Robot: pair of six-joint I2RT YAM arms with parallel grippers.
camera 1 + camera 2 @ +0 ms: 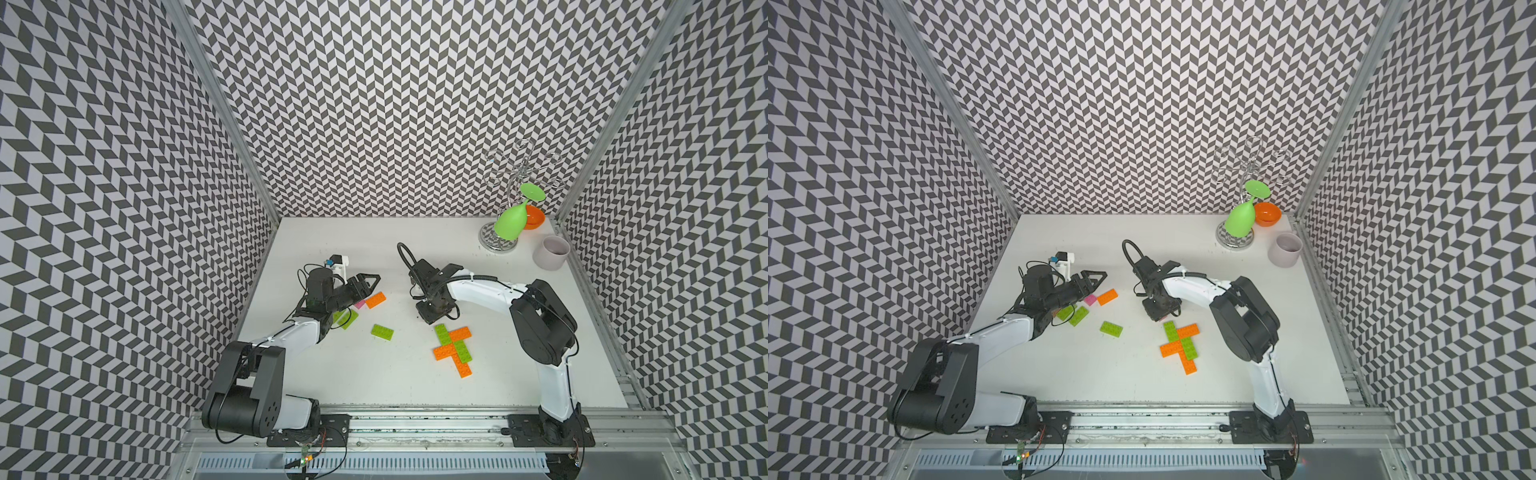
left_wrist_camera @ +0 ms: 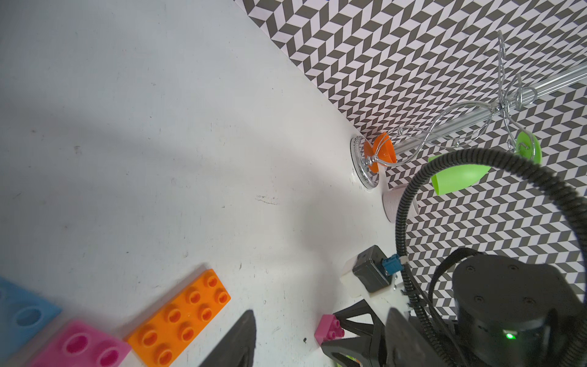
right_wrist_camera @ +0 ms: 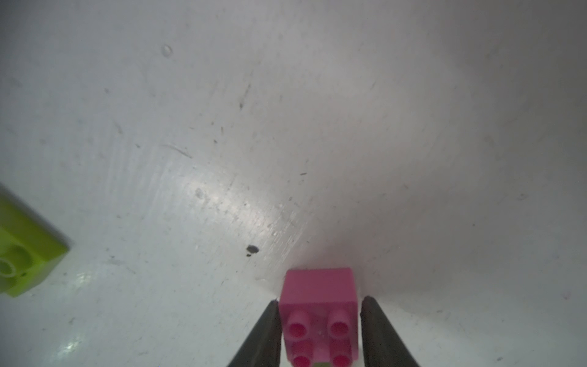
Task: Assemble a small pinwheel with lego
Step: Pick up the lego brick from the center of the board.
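A cross of lime green and orange lego lies on the white table right of centre. Just behind it my right gripper points down, shut on a pink square brick held between both fingers, studs toward the wrist camera. My left gripper hovers open over the left pile, nothing between its fingers. That pile holds an orange brick, a pink brick, a blue brick and a lime green one. Another lime green brick lies alone mid-table.
At the back right stand a wire rack with a green goblet hanging on it, an orange bowl and a grey cup. A small white and black camera is mounted on the left arm's wrist. Patterned walls enclose three sides.
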